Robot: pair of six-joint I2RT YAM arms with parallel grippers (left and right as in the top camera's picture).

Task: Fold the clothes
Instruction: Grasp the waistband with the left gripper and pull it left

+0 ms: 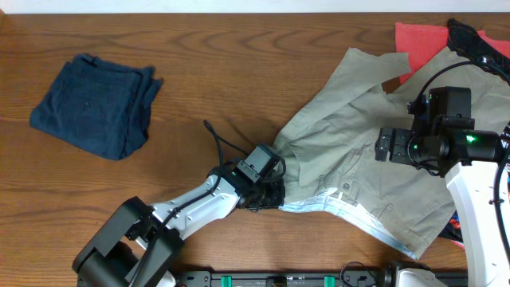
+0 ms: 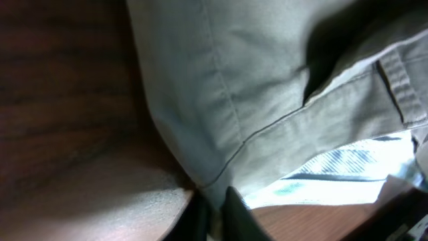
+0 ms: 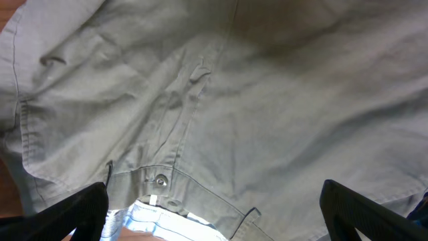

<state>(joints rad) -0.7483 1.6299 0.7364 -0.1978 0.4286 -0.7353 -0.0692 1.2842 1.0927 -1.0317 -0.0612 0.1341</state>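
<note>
The khaki trousers (image 1: 358, 159) lie spread on the right half of the table, waistband toward the front with its pale striped lining showing (image 1: 351, 211). My left gripper (image 1: 269, 195) is shut on the trousers' left waistband corner (image 2: 210, 194) at table level. My right gripper (image 1: 394, 147) is open and hovers above the trousers' middle; its view shows the waistband button (image 3: 160, 179) between the spread fingers (image 3: 214, 214). A folded navy garment (image 1: 94, 104) lies at the far left. A red garment (image 1: 422, 44) and a black one (image 1: 474, 36) lie at the far right corner.
Bare wooden table (image 1: 239, 72) lies between the navy garment and the trousers. A black cable (image 1: 219, 142) loops by the left wrist. The arm bases stand along the front edge (image 1: 319, 279).
</note>
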